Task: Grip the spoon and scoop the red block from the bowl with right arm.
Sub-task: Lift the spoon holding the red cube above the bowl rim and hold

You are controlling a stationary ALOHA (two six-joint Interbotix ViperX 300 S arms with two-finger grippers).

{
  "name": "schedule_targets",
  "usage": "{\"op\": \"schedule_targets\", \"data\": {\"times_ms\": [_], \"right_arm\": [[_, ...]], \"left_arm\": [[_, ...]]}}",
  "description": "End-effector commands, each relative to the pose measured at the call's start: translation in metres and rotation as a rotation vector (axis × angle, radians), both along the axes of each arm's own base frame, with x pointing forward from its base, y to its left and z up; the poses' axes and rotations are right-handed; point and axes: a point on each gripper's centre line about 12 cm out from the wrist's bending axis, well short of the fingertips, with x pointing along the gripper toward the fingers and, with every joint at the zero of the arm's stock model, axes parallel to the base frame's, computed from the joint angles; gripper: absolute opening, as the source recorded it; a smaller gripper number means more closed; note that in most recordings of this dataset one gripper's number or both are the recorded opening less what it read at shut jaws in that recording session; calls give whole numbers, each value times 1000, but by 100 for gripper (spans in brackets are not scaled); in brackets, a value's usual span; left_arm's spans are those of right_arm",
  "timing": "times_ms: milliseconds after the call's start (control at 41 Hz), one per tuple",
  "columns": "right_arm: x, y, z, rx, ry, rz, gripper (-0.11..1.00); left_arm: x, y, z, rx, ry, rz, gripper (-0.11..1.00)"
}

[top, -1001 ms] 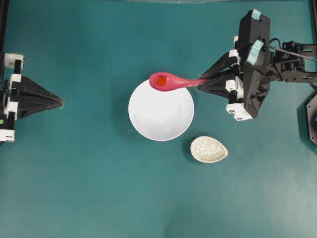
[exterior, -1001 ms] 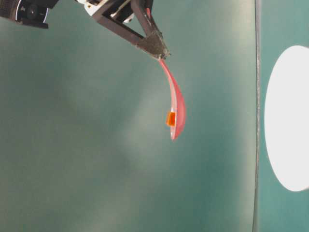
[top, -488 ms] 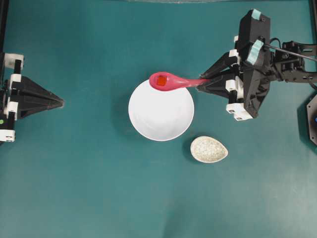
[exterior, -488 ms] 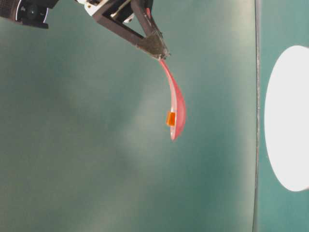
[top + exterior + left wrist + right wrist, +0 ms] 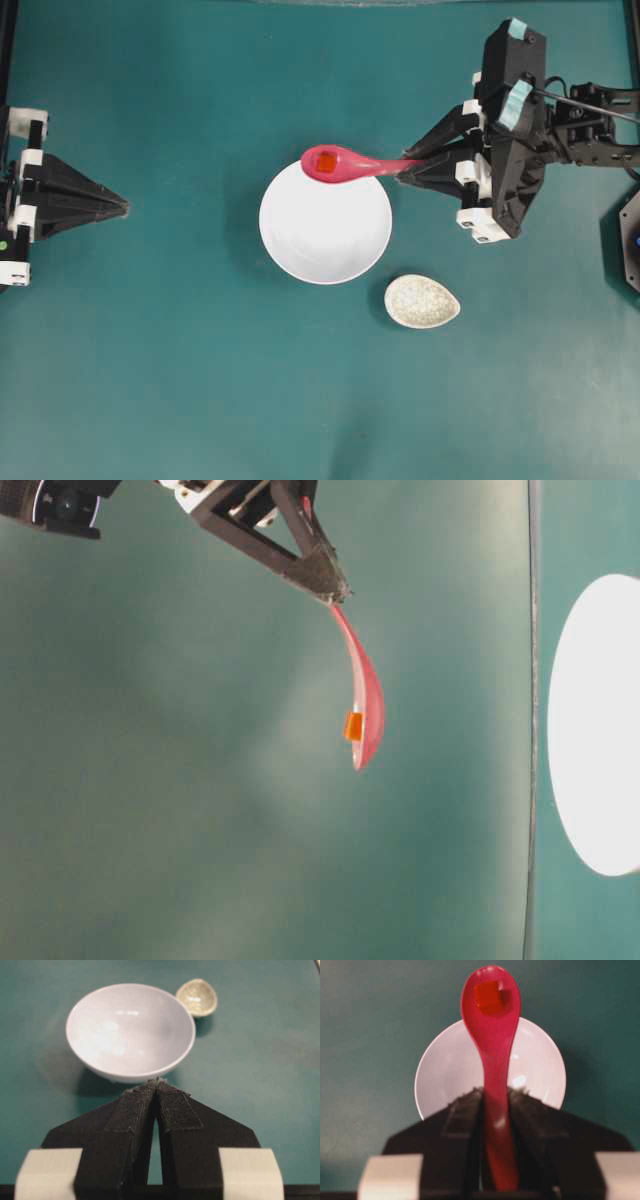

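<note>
My right gripper is shut on the handle of the magenta spoon, holding it level above the far rim of the white bowl. The small red block lies in the spoon's scoop. In the right wrist view the spoon runs out between the fingers with the block in its scoop and the bowl beneath. The table-level view shows the spoon lifted well off the table with the block in it. My left gripper rests shut at the left edge, away from the bowl.
A small speckled egg-shaped dish sits on the teal table just right of the bowl's near side, also seen as the dish in the left wrist view. Teal tabletop surrounds everything.
</note>
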Motion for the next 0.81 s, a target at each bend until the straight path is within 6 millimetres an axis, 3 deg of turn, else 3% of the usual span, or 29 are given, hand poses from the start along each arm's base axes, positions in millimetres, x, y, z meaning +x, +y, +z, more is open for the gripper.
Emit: {"op": "schedule_targets", "data": {"times_ms": [0,781], "right_arm": [[2,-1,18,-6,-56,-5,22],[2,-1,18,-6,-58,-4,22]], "left_arm": [[3,1,8,1,-23,3,0],[3,5,8,3,-23,24,0]]}}
